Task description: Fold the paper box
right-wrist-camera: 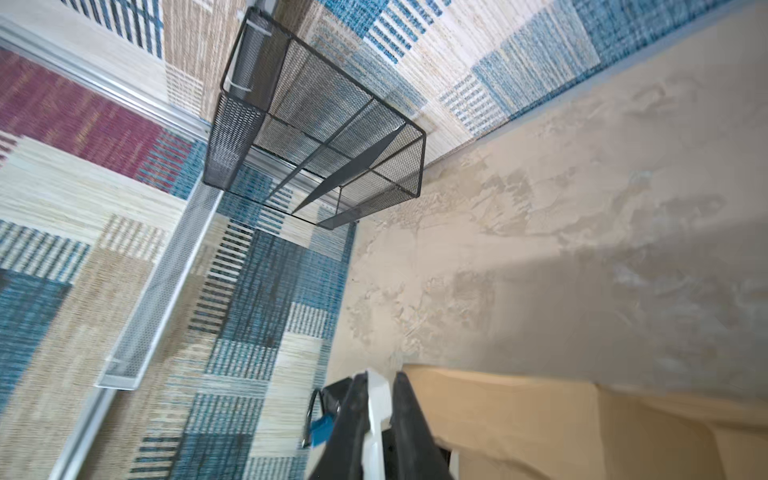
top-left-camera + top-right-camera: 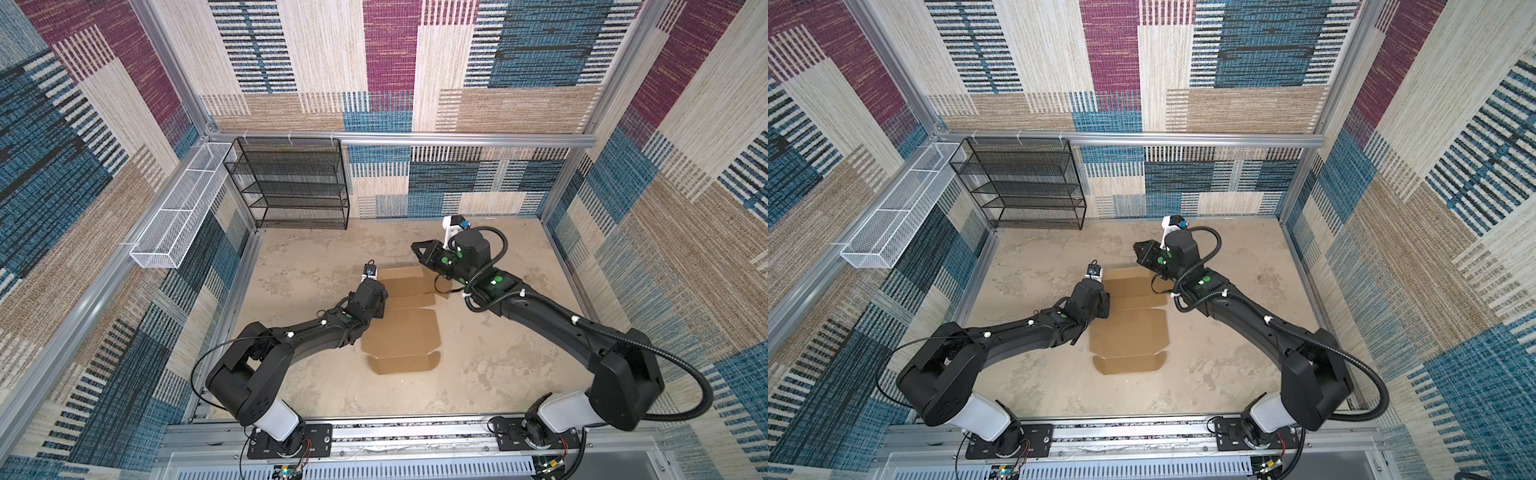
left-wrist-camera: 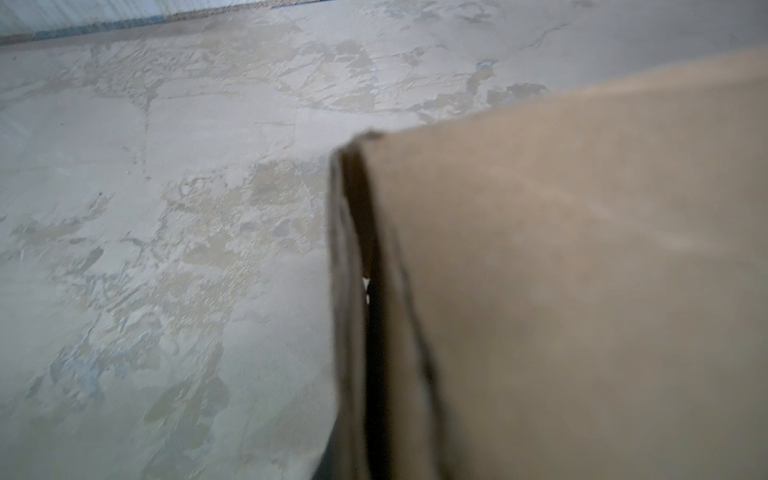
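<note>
Paper box point(image 2: 409, 332) flat at centre frame, long axis running top to bottom. Left gripper point(image 2: 379, 308) pressed together at its left edge, the nearer one (pinch on it not confirmable). Right gripper point(image 2: 417, 248) also pressed together, empty, raised beside the upper-right corner.

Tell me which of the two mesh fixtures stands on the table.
The black mesh rack, whose feet rest on the table against the back wall. The white wire basket is mounted higher, along the left wall, off the table.
</note>
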